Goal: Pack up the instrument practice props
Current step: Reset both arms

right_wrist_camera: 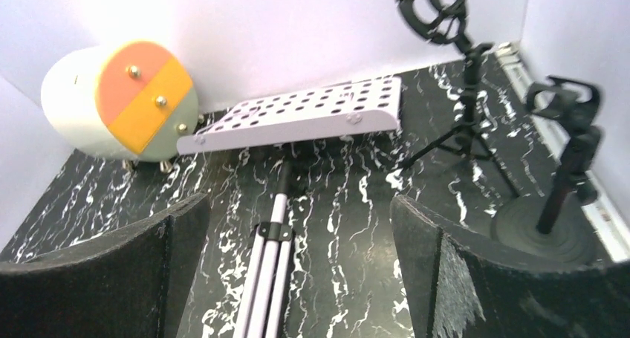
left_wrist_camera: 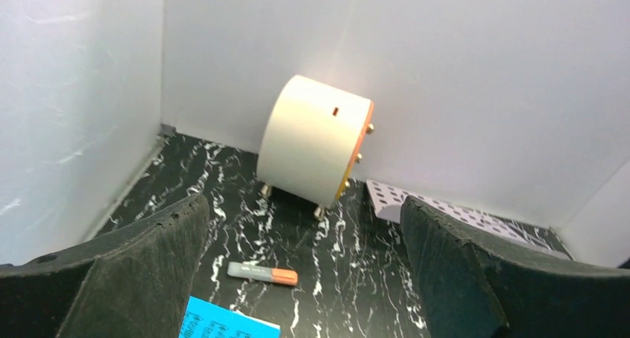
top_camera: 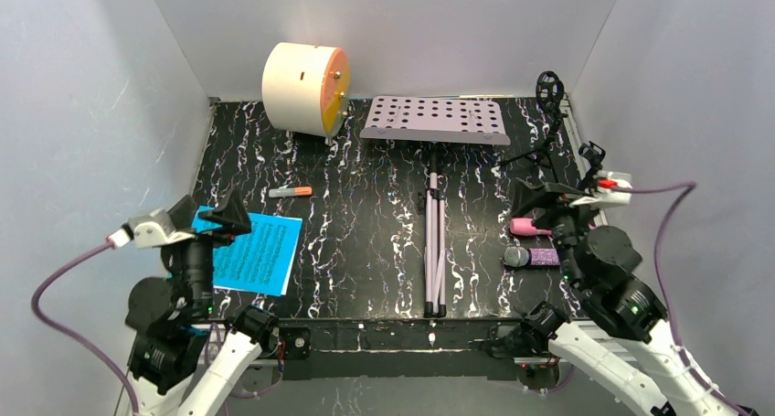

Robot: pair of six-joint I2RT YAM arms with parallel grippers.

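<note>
Both hands are wide open and empty. The left hand (top_camera: 224, 217) hovers over the blue sheet-music page (top_camera: 260, 253) at the near left of the surface (top_camera: 366, 215). The right hand (top_camera: 541, 198) is above the pink microphone (top_camera: 524, 226) and the glittery purple microphone (top_camera: 537, 257). The microphones look light, rigid and slick, so grip them across the handle.

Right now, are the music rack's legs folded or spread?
Folded: the music rack legs lie together as one tight bundle, none splayed out.

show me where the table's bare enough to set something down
Widest bare patch: between the blue sheet-music page and the lilac perforated music rack's legs, nearer than the small orange marker. Crowded: the right side, with the pink microphone, glittery purple microphone and thin black mic tripods.
</note>
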